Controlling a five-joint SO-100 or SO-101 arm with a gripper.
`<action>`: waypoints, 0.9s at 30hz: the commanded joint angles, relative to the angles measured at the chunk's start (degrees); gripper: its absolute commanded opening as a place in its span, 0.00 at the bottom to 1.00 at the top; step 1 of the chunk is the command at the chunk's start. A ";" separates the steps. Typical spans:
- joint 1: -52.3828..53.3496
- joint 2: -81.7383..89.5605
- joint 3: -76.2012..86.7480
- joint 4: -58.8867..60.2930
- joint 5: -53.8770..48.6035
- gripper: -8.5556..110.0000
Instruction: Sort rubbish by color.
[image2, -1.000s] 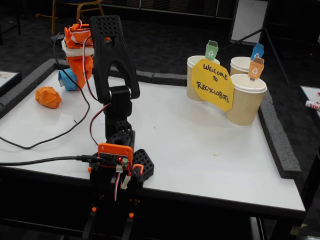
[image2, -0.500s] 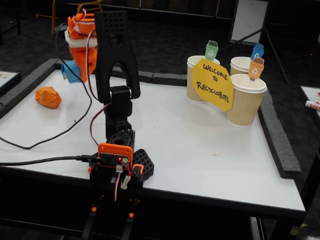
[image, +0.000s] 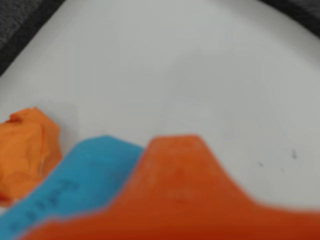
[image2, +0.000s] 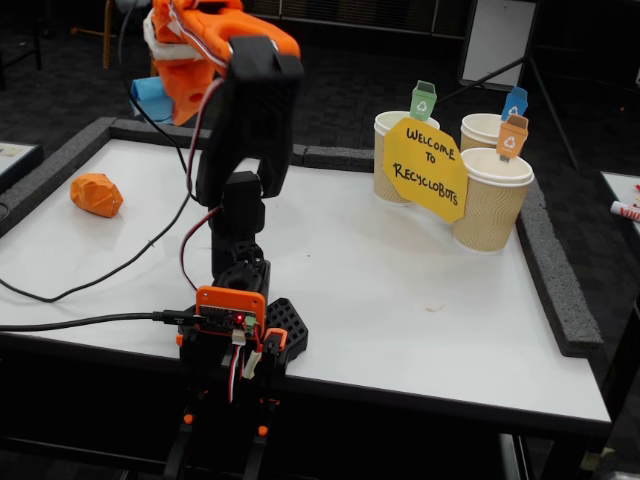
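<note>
My orange gripper (image2: 160, 92) is raised high above the back left of the table, shut on the light blue lump of rubbish (image2: 148, 97), which sticks out to its left. In the wrist view the blue lump (image: 75, 182) lies against one orange finger (image: 175, 187) at the bottom of the picture; the second finger is hidden. The orange lump of rubbish (image2: 97, 194) rests on the white table at the left, well below the gripper, and appears at the left edge of the wrist view as the orange lump (image: 25, 150).
Three tan ribbed cups stand at the back right: green-tagged cup (image2: 398, 150), blue-tagged cup (image2: 484, 130), orange-tagged cup (image2: 492, 200). A yellow sign (image2: 427, 168) leans on them. Black cables (image2: 120, 265) cross the table (image2: 400, 300), edged by grey foam (image2: 555, 280).
The arm has lifted the light blue lump off the table's back left and carried it upward, the upper arm swinging up and slightly right. The orange lump has not moved.
</note>
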 joint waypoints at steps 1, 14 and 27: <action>1.58 19.95 2.81 0.97 0.18 0.07; 1.14 49.22 13.01 13.10 0.18 0.07; 2.11 63.81 12.83 22.15 0.09 0.07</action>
